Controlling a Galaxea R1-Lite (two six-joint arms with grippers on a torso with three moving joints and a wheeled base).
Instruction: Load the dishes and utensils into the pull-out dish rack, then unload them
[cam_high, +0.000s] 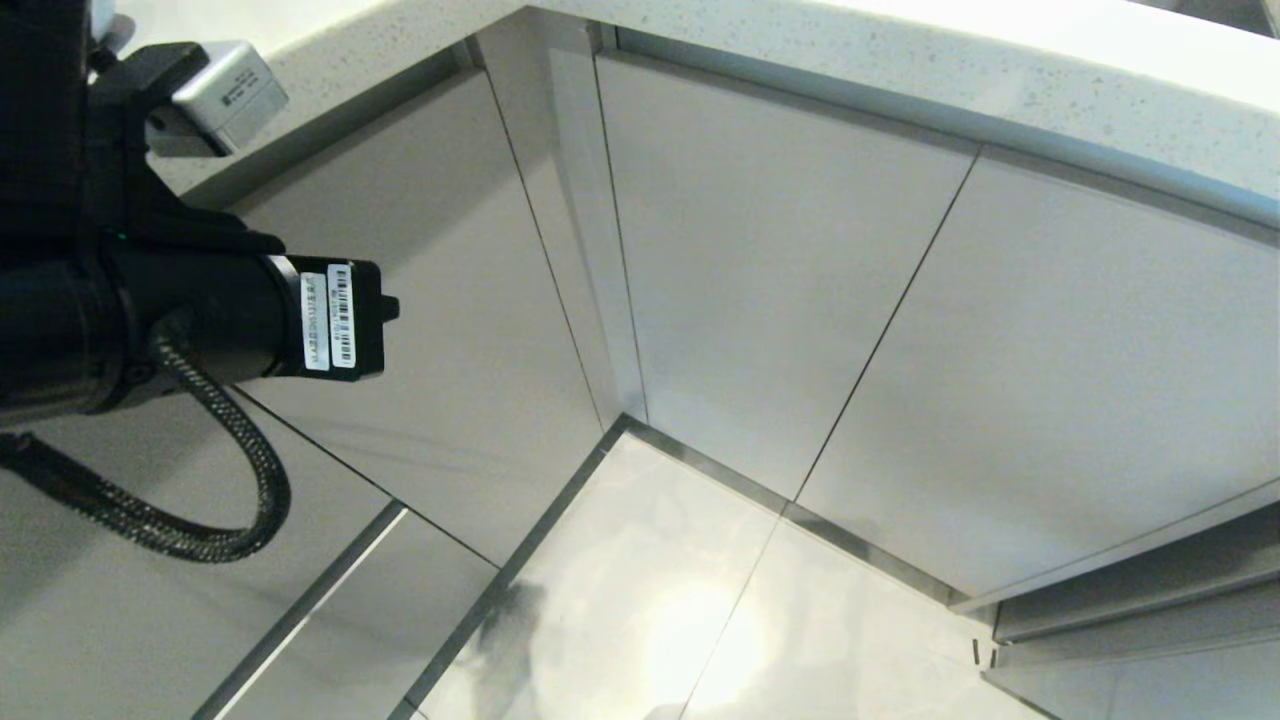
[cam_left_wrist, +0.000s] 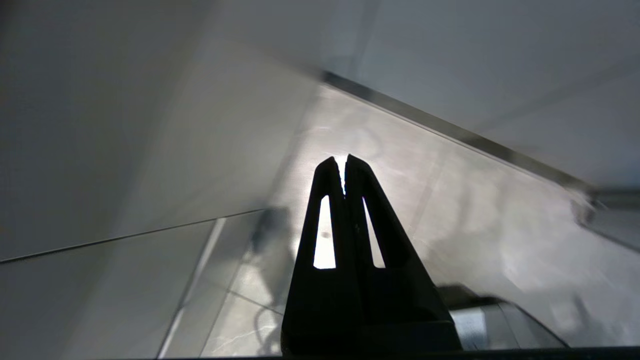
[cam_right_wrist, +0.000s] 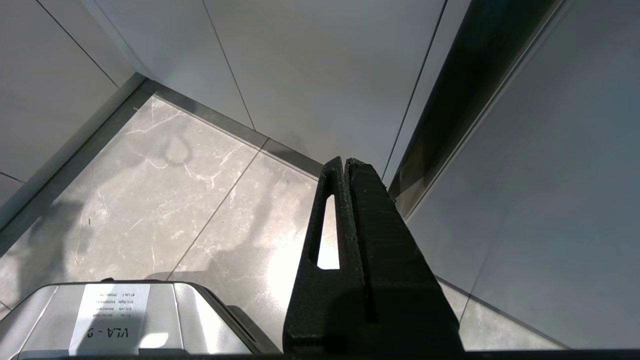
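Head view: left arm (cam_high: 180, 320) cut off at frame edge, beside the grey cabinet fronts (cam_high: 780, 300); its tip visible. Dishes, utensils, rack nowhere visible. Left tool (cam_left_wrist: 344, 162) closed, empty, above bare floor (cam_left_wrist: 400, 165). Right tool (cam_right_wrist: 345, 165) closed, empty, near cabinet corner.

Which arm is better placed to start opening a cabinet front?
Probably left. The left arm is raised before the cabinet fronts, its tool shut and empty. The right tool hangs low over the floor.
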